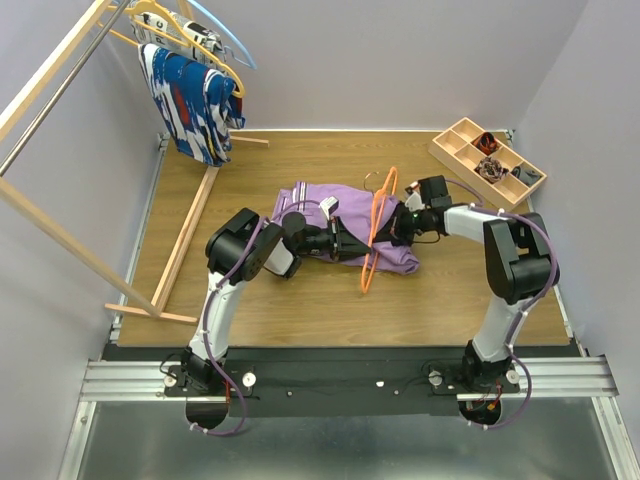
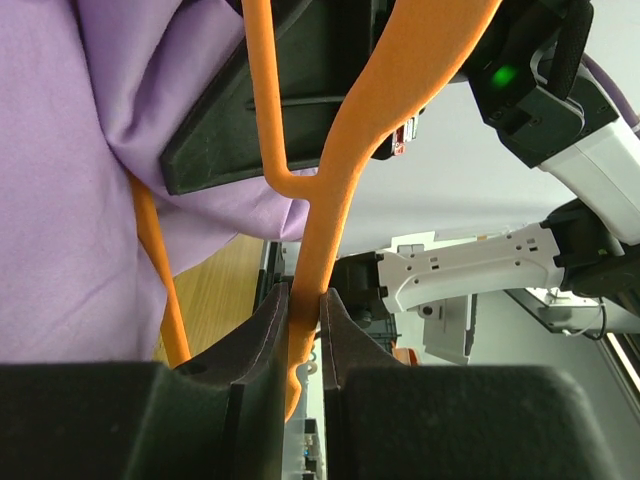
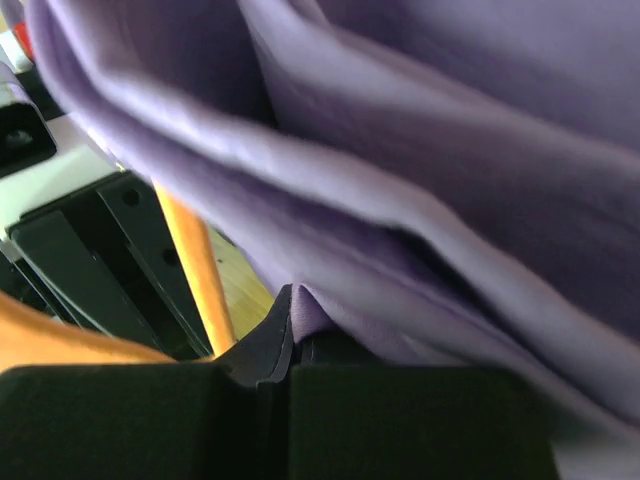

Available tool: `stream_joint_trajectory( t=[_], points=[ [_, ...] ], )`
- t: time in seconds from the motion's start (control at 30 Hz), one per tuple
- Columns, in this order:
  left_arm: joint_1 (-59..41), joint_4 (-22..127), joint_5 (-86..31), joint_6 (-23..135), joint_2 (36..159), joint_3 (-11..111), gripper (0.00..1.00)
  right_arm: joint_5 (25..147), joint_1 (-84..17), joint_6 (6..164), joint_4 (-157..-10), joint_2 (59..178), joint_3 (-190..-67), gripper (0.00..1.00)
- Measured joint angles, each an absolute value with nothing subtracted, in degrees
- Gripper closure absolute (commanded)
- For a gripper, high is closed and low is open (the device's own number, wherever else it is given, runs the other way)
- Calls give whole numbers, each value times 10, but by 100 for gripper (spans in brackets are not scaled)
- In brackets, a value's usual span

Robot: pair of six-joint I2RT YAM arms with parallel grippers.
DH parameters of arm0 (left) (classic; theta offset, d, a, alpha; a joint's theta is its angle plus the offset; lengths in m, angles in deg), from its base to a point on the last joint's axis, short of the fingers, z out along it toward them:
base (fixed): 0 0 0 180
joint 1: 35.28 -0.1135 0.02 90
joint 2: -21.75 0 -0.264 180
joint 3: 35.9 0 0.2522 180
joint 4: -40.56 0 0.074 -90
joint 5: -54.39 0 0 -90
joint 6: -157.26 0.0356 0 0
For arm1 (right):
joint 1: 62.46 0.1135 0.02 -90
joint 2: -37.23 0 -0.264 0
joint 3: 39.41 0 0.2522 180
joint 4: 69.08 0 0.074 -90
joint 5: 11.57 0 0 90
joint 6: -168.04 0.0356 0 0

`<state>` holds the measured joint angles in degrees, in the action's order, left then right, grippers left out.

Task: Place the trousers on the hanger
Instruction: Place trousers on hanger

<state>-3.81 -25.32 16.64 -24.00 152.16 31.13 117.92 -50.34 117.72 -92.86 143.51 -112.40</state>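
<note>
Wood-grain tabletop [image 1: 300, 300], boxed in by pale lilac walls, carried everything. At its middle lay the trousers [image 1: 352, 208], a crumpled lilac heap. The hanger [image 1: 378, 225], bright orange, stood across the right part of the trousers, with its hook past their far edge and its lower end sticking out over their near edge.

The left gripper [image 1: 360, 245] reached in over the trousers from their left side and was pinching a thin orange limb of the hanger. In the left wrist view its two dark fingers [image 2: 262, 330] pressed on the plastic from both sides, and lilac cloth hung to the left of it.

The right gripper [image 1: 402, 226] came in at the right edge of the trousers, just past the hanger. Its jaws were pressed together on a fold of the trousers. In the right wrist view the lilac cloth was tucked down between the black pads [image 3: 265, 345], and a length of orange bar ran beside it.

Well off to the far right of the trousers sat a wooden compartment tray [image 1: 458, 140] holding small dark items. Far to the left of the trousers stood a wooden rack [image 1: 185, 245]. A blue, white and red garment [image 1: 195, 105] was draped on it, with a yellow-orange hanger [image 1: 160, 17] and a light blue hanger [image 1: 235, 42] above.
</note>
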Motion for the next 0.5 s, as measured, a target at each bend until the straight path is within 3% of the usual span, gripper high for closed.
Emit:
stream_joint_trajectory(
  t=[0.27, 0.33, 0.43, 0.47, 0.5],
  points=[
    [-39, -253, 166, -240, 1522, 311, 100, 1175, -474, 1186, -901, 1473, -1154, 99],
    [-41, -253, 166, -241, 1522, 311, 100, 1173, -469, 1186, -890, 1482, -1155, 94],
    [-41, -253, 166, -243, 1522, 311, 100, 1172, -466, 1186, -884, 1484, -1155, 66],
    [-42, -254, 166, -243, 1522, 311, 100, 1171, -466, 1187, -884, 1484, -1155, 51],
    [-43, -254, 166, -245, 1522, 311, 100, 1169, -466, 1190, -884, 1484, -1154, 45]
  ],
)
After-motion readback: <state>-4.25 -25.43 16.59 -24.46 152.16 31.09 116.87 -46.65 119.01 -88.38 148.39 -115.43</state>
